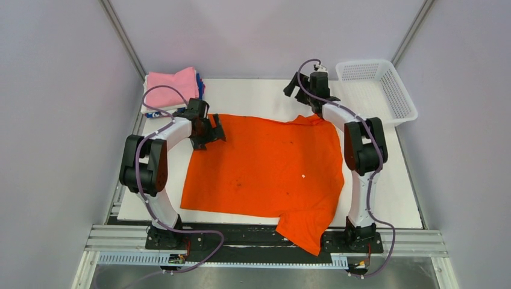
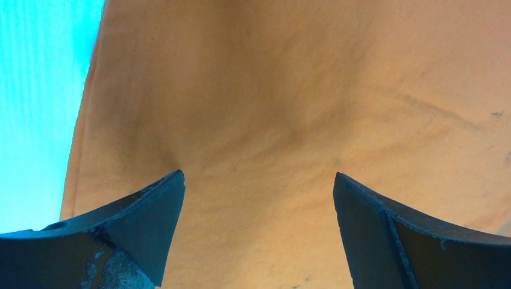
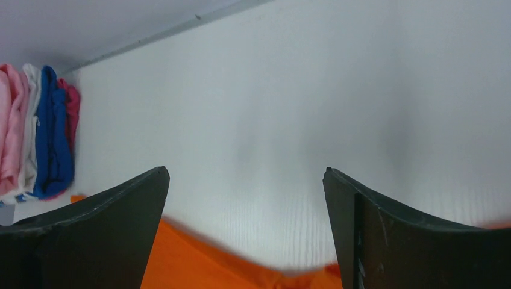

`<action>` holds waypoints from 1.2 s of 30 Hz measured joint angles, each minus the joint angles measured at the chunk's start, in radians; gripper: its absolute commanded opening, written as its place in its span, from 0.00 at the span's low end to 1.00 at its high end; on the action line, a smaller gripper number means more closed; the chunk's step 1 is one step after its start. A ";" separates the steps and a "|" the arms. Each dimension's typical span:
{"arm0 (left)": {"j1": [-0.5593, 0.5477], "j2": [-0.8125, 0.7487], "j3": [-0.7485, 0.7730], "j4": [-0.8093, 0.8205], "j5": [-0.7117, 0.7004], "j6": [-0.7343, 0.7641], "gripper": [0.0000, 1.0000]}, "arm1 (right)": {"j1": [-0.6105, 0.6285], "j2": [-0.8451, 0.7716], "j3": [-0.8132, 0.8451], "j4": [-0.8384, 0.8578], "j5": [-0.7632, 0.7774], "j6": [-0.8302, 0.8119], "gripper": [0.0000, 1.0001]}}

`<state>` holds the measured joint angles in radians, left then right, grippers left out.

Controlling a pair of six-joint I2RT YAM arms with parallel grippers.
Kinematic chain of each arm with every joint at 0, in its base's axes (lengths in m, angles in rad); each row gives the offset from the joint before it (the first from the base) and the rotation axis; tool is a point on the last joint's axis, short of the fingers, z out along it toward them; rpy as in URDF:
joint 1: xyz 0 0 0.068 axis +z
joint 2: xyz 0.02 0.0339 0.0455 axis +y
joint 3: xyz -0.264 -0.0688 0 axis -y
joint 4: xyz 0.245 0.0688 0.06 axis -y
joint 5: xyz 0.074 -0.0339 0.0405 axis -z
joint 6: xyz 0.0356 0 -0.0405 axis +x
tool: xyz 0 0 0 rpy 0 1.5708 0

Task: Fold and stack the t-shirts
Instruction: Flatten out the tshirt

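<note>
Nearest me, low in the top view, one sleeve (image 1: 304, 232) of the orange t-shirt (image 1: 265, 165) spills over the table's (image 1: 391, 198) near edge, so that corner needs drawing back before any fold. The rest lies flat mid-frame, spread for folding. At its upper-left corner the left gripper (image 2: 259, 205) sits released, fingers wide over the cloth beside the hem, likely poised to pinch. Further back, the right gripper (image 3: 247, 198) is released too, over bare table just past the shirt's far edge, perhaps the collar; I can't be sure. Open white surface remains beyond. The folded stack (image 1: 175, 87), pink on top, waits upper left; the mesh basket (image 1: 395, 90) upper right.
</note>
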<state>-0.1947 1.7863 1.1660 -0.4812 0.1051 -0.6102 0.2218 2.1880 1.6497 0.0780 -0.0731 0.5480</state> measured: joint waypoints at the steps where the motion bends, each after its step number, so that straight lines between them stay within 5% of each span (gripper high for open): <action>1: 0.000 -0.005 0.000 -0.002 -0.003 0.000 1.00 | 0.000 -0.040 -0.045 -0.020 -0.002 -0.006 1.00; 8: 0.000 -0.035 0.000 0.008 0.027 0.001 1.00 | 0.000 -0.348 -0.424 -0.107 -0.014 -0.016 1.00; 15: 0.000 -0.029 0.000 0.025 0.066 0.008 1.00 | 0.000 -0.333 -0.496 -0.148 -0.026 -0.006 1.00; 26: 0.001 0.019 -0.006 0.014 0.042 0.026 1.00 | 0.000 -0.065 -0.212 -0.118 -0.002 0.012 1.00; 36: 0.001 0.014 -0.016 0.025 0.035 0.025 1.00 | 0.003 0.252 0.243 -0.082 0.013 0.014 1.00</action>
<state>-0.1940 1.8004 1.1503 -0.4561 0.1402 -0.5854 0.2249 2.4401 1.8931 -0.0036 -0.0605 0.5625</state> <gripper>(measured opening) 0.997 0.998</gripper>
